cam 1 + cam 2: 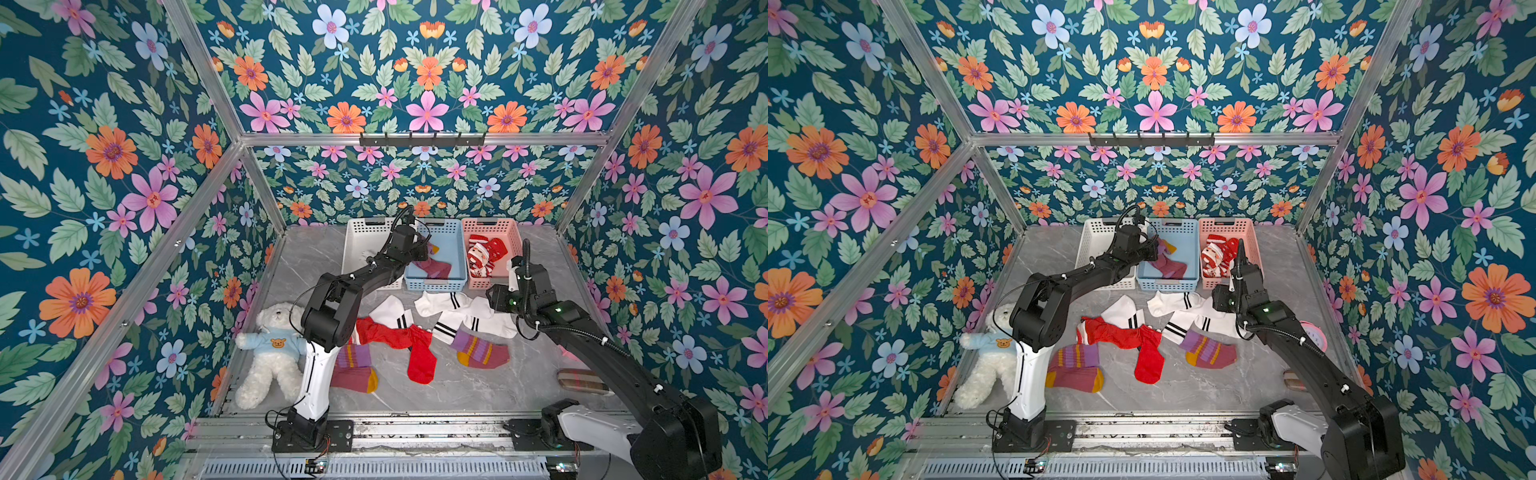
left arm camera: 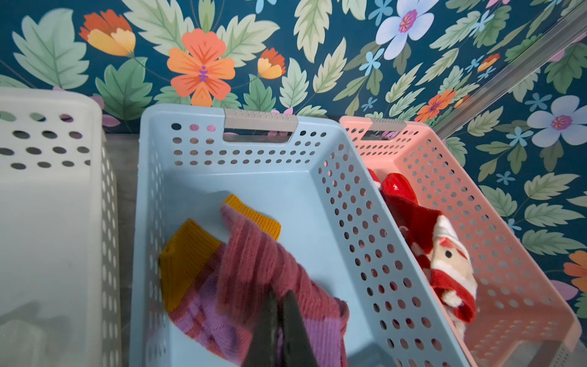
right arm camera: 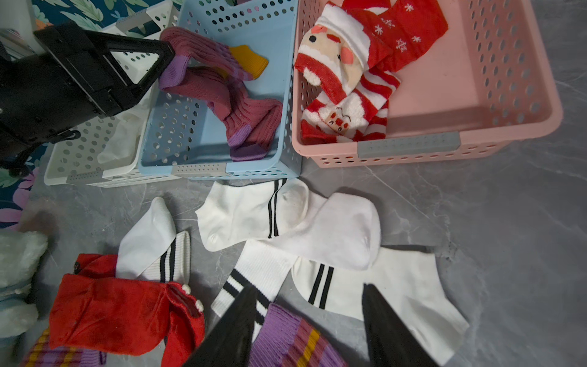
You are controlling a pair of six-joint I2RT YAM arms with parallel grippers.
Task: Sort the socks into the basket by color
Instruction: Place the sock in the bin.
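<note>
Three perforated plastic baskets stand side by side at the back of a grey, marble-veined tabletop (image 1: 457, 395), upper centre in both top views. They are a white basket (image 1: 353, 237), a pale blue basket (image 1: 457, 253) and a pink basket (image 1: 514, 239), each with round holes in its walls and a grey handle strip. Glossy floral wallpaper (image 1: 428, 66) in dark teal, with orange, pink and pale blue blooms, covers every wall, framed by aluminium bars (image 1: 291, 139).

The left gripper (image 2: 279, 297) hangs over the pale blue basket, fingers pressed together on the purple cuff of a ribbed maroon sock (image 2: 254, 263) with mustard ends. The knit bunches down onto the basket floor. Fluffy Santa socks (image 1: 484, 253), red with white stripes and snowflakes, lie heaped in the pink basket.

The right gripper (image 3: 308, 286) is spread wide with nothing between its fingers, above the loose pile at mid-frame. Smooth white socks (image 1: 453, 307) with twin black stripes overlap there. Red socks (image 1: 386, 334) lie crumpled just to their left. Striped maroon socks (image 1: 484, 353) lie flat nearer the front, one below the white ones and one beside the left arm.

A shaggy white teddy bear (image 1: 270, 365) in a light blue shirt sprawls at lower left. A flat plaid item (image 1: 579, 380) sits at the right edge.
</note>
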